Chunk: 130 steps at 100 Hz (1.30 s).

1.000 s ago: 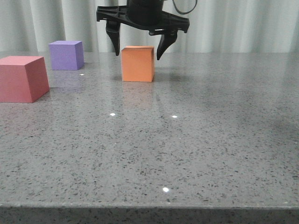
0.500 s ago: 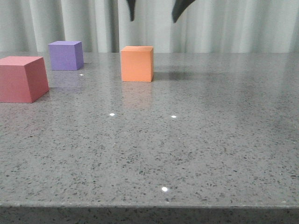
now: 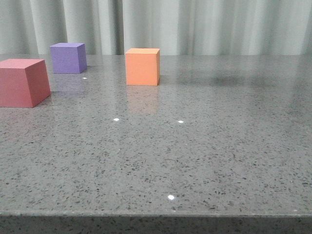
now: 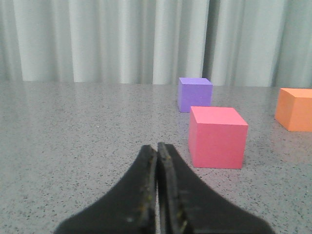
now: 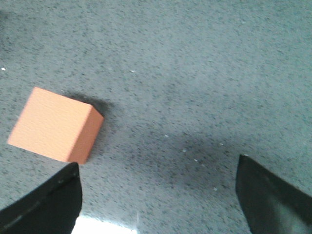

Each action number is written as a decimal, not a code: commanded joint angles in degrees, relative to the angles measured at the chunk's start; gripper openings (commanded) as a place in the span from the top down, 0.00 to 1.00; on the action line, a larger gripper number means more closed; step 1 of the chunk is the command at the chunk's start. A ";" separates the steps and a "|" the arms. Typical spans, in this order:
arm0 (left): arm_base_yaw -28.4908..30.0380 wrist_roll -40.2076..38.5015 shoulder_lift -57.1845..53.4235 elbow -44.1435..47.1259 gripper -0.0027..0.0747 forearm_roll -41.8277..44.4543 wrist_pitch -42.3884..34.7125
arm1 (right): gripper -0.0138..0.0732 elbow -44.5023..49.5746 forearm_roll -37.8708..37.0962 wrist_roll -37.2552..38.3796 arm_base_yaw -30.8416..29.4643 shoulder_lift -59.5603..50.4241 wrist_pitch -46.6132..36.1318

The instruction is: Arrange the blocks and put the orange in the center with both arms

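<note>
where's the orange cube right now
In the front view the orange cube sits on the table toward the far edge, just left of center, to the right of the purple cube and beyond the red-pink cube, touching neither.

A grey speckled stone desk [image 3: 204,146] is filling most of the front view, its polished top showing a few small bright light reflections [image 3: 170,197] and its front edge running along the bottom of the view. Behind it, a pale pleated curtain [image 3: 219,27] is hanging across the whole background, its vertical folds reaching down to the desk's far edge.
</note>
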 commanded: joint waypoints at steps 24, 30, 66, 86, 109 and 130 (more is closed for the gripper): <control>0.24 -0.26 -1.71 2.38 0.99 -0.11 -4.18 | 0.12 30.70 -1.20 1.62 -8.81 -25.07 -20.33; 0.24 -0.26 -1.71 2.38 0.99 -0.11 -4.18 | 0.12 36.23 -1.20 1.62 -11.38 -29.77 -22.86; 0.24 -0.26 -1.71 2.38 0.99 -0.11 -4.18 | 0.12 67.08 -1.45 1.62 -17.92 -54.67 -40.05; 0.24 -0.26 -1.71 2.38 0.99 -0.11 -4.18 | 0.12 78.53 -1.60 1.62 -17.92 -66.22 -47.03; 0.24 -0.26 -1.71 2.38 0.99 -0.11 -4.18 | 0.12 87.69 -2.69 1.62 -17.92 -77.78 -47.63; 0.24 -0.26 -1.71 2.38 0.99 -0.11 -4.18 | 0.12 88.36 -6.77 2.06 -17.96 -82.54 -48.84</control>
